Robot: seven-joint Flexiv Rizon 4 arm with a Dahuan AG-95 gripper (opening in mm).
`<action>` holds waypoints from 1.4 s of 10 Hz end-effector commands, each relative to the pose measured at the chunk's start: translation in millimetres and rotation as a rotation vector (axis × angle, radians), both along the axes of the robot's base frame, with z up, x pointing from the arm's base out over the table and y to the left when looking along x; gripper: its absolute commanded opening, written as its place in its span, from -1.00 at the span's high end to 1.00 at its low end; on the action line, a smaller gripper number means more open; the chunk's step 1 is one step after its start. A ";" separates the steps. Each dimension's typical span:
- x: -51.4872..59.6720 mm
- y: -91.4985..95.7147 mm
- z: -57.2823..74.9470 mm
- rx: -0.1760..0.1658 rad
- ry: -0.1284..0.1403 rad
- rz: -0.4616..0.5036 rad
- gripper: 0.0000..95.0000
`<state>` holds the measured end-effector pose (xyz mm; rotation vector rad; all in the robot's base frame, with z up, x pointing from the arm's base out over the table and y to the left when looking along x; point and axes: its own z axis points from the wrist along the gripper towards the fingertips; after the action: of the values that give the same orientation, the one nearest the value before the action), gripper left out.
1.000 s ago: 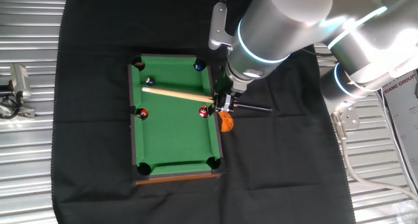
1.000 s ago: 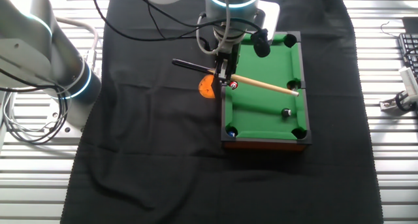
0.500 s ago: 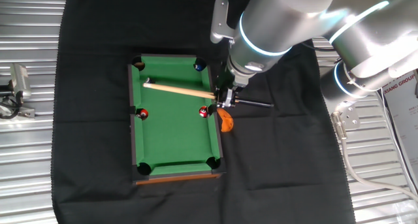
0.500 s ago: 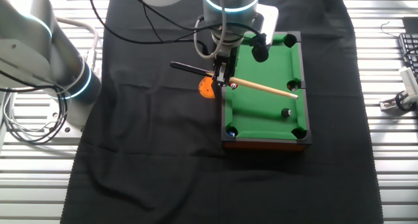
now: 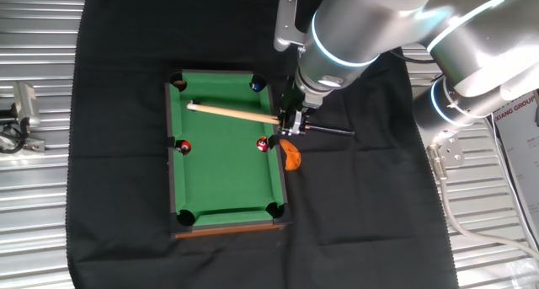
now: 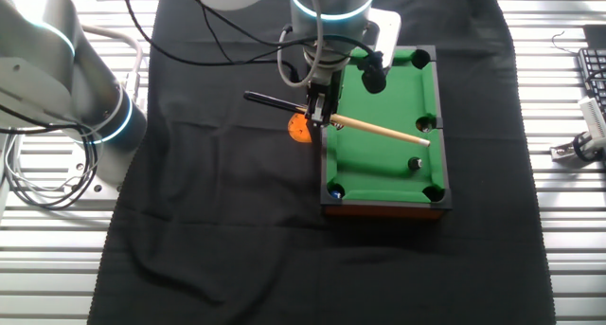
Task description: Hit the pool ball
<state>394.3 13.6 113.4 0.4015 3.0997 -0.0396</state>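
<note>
The tiny black pool ball (image 6: 414, 162) lies on the green felt of the mini pool table (image 6: 365, 154), near its right rail. In one fixed view the cue tip covers the ball's spot, so I cannot make it out there. My gripper (image 5: 290, 123) is at the table's long edge and also shows in the other fixed view (image 6: 317, 115). It is shut on the wooden cue stick (image 5: 236, 113), which it holds over the felt. The cue's pale tip (image 6: 427, 141) is a short way from the ball, with a gap showing. I cannot tell its height.
Two red balls (image 5: 263, 144) (image 5: 184, 146) sit at the side pockets. A dark blue ball (image 5: 257, 85) is near a corner pocket. An orange object (image 5: 290, 157) lies on the black cloth beside the table. The table's raised rails (image 5: 171, 179) ring the felt.
The gripper has swung the cue's tip sideways across the felt toward the black ball. The ball and the other balls have not moved.
</note>
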 end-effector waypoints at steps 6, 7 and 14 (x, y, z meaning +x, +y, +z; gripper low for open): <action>-11.2 -6.4 1.6 0.007 -0.005 0.001 1.00; -11.9 -6.4 1.5 0.009 -0.006 0.001 1.00; -12.9 -6.7 1.5 0.015 0.000 0.000 1.00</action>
<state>381.9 6.6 114.9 0.4017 3.1013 -0.0172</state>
